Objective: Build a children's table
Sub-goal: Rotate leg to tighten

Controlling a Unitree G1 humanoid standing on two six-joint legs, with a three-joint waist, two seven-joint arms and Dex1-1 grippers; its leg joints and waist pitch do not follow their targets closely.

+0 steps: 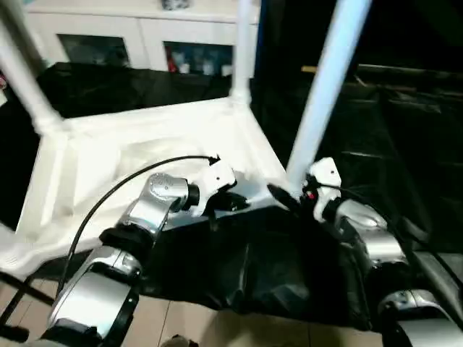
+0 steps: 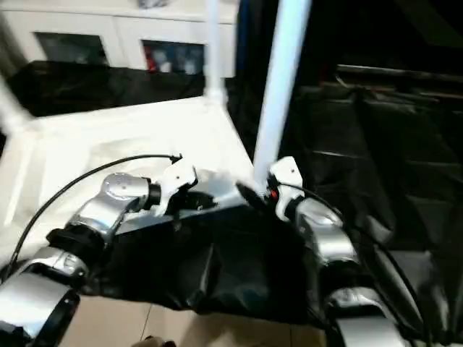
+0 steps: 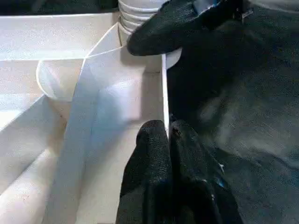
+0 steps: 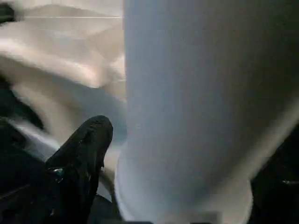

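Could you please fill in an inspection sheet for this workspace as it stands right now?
Surface: black sheet under the work.
Job's things: white tabletop lying underside up; three legs stand in its corner sockets, the near-right leg among them.
Clutter: nothing seen.
Grippers: left tool shut on the tabletop's near rim; right tool at the near-right leg's base, one finger beside it.
Cables: black cable arcs over the left forearm.
Surroundings: white cabinet with glass doors behind.

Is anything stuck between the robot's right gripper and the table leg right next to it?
No. The right gripper sits right at the foot of the near leg, with one black finger beside it and nothing visible between them.
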